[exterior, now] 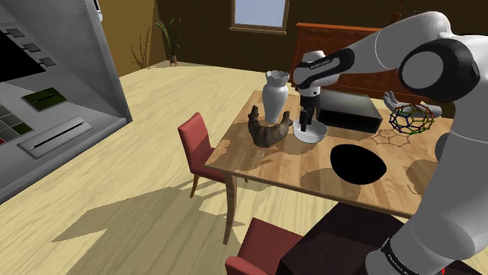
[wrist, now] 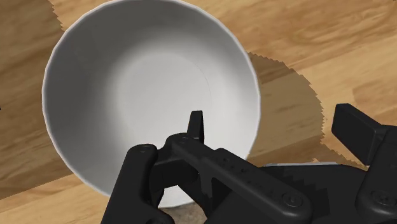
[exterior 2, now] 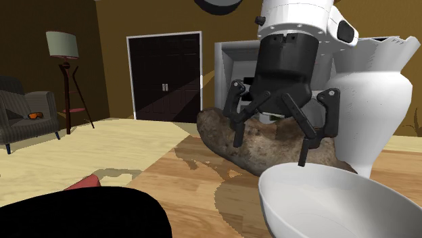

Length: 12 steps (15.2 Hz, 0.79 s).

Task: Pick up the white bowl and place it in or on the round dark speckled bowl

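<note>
The white bowl (exterior: 310, 134) (exterior 2: 338, 203) (wrist: 153, 89) stands upright on the wooden table (exterior: 266, 164). My black gripper (exterior: 305, 123) (exterior 2: 269, 152) (wrist: 280, 127) hangs low over the bowl's edge, open. In the wrist view one of the fingers (wrist: 196, 124) reaches inside the bowl and the other is outside over the table, so the rim lies between them untouched. The round dark bowl (exterior: 358, 162) (exterior 2: 81, 213) sits on the table to the shoulder view's right of the white bowl, nearer the stand.
A tall white vase (exterior: 275, 94) (exterior 2: 372, 101) and a brown rock-like piece (exterior: 268, 129) (exterior 2: 270, 145) stand close beside the white bowl. A black box (exterior: 348, 111) and a wire ball (exterior: 410, 117) sit behind. Red chairs (exterior: 195, 141) flank the table.
</note>
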Tool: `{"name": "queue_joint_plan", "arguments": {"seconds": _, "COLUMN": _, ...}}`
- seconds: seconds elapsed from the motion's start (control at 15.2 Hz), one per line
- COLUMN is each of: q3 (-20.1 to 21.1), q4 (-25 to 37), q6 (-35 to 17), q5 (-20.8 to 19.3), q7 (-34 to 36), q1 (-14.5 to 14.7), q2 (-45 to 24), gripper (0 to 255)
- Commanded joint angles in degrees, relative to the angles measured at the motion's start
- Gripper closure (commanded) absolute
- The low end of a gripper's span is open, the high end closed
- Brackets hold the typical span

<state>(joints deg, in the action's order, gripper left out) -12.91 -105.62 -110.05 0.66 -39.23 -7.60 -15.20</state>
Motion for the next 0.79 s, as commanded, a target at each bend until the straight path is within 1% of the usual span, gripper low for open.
{"name": "queue_joint_plan", "arguments": {"seconds": 0.0, "q3": 0.0, "q4": -1.1, "q6": -1.5, "q5": 0.1, "q7": -0.2, "q1": -0.1, "q2": -0.4, "gripper": 0}}
{"name": "queue_joint_plan", "arguments": {"seconds": 0.2, "q3": 0.0, "q4": -2.5, "q6": -3.4, "q5": 0.2, "q7": -0.3, "q1": -0.2, "q2": -0.8, "gripper": 0}}
{"name": "queue_joint_plan", "arguments": {"seconds": 0.66, "q3": 0.0, "q4": -2.5, "q6": -3.4, "q5": 0.2, "q7": -0.3, "q1": -0.2, "q2": -0.8, "gripper": 0}}
{"name": "queue_joint_plan", "arguments": {"seconds": 0.73, "q3": 0.0, "q4": -2.5, "q6": -3.4, "q5": 0.2, "q7": -0.3, "q1": -0.2, "q2": -0.8, "gripper": 255}}
